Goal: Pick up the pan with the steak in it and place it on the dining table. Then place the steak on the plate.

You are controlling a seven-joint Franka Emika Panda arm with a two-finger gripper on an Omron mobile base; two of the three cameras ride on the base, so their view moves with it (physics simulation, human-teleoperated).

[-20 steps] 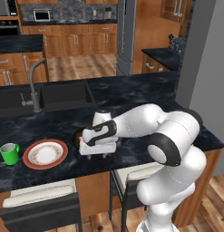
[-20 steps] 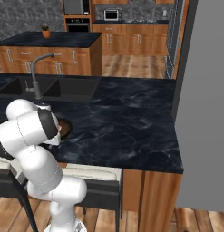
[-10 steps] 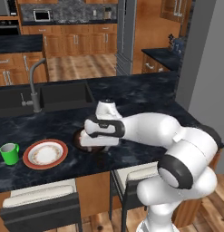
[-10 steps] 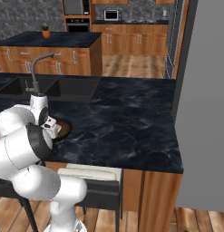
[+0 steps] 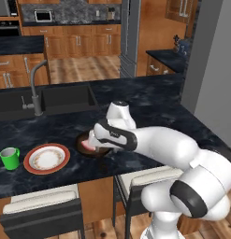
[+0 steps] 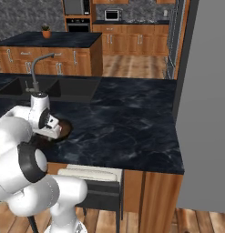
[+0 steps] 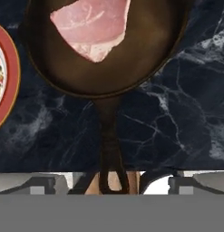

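While the pan (image 7: 104,50) sits flat on the black marble table (image 5: 149,100), the tool (image 5: 94,140) hangs above its near side with its jaws spread wide and nothing between them. From the hand view, the pan's short handle (image 7: 109,145) runs away from the bowl and over the table's edge, its looped end lying past that edge. Lying in the pan is the steak (image 7: 91,25), a pink slab with a paler fat edge, resting near the middle of the bowl. In the left base view the pan (image 5: 91,145) is partly covered by the white hand, with a little of the steak (image 5: 85,145) peeking out. Just beside the pan stands the plate (image 5: 46,158), with its orange-red rim and patterned white centre, apart from the pan. Beyond the plate from the pan stands a green mug (image 5: 10,158). Behind the pan, set into the table, are the sink (image 5: 65,97) and its dark faucet (image 5: 36,88).
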